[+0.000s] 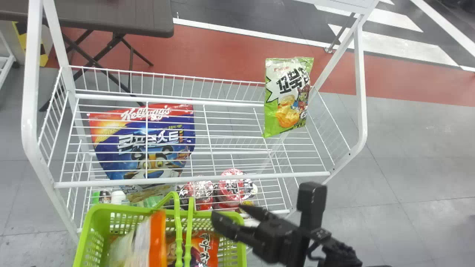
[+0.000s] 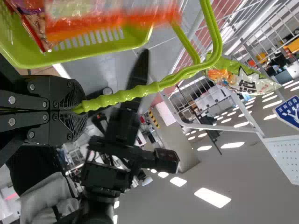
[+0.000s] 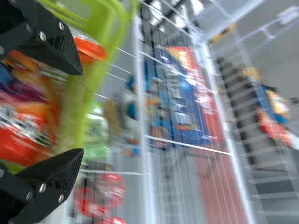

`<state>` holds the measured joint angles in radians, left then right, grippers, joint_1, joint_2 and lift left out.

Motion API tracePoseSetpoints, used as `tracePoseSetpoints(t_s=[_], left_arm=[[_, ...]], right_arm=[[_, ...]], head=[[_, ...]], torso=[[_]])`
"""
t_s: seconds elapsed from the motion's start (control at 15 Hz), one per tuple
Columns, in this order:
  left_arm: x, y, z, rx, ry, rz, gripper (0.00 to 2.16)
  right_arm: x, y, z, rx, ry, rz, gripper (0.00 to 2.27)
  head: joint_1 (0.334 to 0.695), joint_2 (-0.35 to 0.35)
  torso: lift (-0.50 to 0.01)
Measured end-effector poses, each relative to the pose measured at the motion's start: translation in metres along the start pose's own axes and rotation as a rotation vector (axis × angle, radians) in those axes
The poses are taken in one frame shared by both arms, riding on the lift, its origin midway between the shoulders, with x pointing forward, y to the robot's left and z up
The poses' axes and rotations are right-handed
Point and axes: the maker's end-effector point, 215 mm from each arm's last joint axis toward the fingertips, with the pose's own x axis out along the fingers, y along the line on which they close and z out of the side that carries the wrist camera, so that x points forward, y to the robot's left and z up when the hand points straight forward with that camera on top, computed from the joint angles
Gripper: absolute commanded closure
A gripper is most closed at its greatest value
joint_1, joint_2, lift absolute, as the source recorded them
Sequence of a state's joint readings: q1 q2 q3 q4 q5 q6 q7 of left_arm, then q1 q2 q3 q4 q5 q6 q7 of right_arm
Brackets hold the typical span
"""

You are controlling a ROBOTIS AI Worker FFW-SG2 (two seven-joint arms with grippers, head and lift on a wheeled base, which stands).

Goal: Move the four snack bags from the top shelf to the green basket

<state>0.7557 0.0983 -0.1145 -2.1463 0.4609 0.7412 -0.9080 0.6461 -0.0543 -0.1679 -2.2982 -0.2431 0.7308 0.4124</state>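
The green basket [image 1: 86, 237] stands at the bottom left of the head view, in front of the rack. A blurred, orange-edged snack bag [image 1: 157, 237] is upright at its opening, with a red bag [image 1: 211, 250] beside it inside. My right gripper [image 1: 227, 213] is over the basket's right side; in the right wrist view its two fingers stand apart, the gripper [image 3: 80, 112] holding nothing. A green snack bag [image 1: 289, 96] stands at the right of the top shelf [image 1: 230, 128]. My left gripper [image 2: 77, 108] is shut on the basket's handle [image 2: 121, 94].
White posts and wires of the rack [image 1: 29, 92] rise behind the basket. A blue and red bag [image 1: 156, 139] shows through the shelf wires, with round red-lidded containers [image 1: 234, 183] lower down. A brown table [image 1: 111, 16] is farther back.
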Motion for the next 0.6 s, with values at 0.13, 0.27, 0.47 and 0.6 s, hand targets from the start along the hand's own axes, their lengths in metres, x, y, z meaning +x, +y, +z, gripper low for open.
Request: tracePoseSetpoints(t_s=[0.13,0.27,0.47,0.6], left_arm=[[0.0,-0.001,-0.001,0.001,0.002,0.001,1.34],[0.0,-0.001,-0.003,0.001,0.004,0.003,1.34],[-0.001,-0.001,-0.004,0.0,0.006,0.006,1.34],[-0.001,0.0,-0.005,-0.002,0.009,0.008,1.34]], right_arm=[[0.007,-0.029,0.067,-0.101,-0.197,-0.088,0.06],[0.021,-0.058,0.124,-0.185,-0.334,-0.17,0.06],[0.054,-0.103,0.188,-0.258,-0.44,-0.297,0.07],[0.068,-0.139,0.221,-0.286,-0.483,-0.409,0.08]], head=[[0.695,-0.35],[0.695,-0.35],[0.695,-0.35],[0.695,-0.35]], torso=[[0.0],[0.0],[0.0],[0.0]])
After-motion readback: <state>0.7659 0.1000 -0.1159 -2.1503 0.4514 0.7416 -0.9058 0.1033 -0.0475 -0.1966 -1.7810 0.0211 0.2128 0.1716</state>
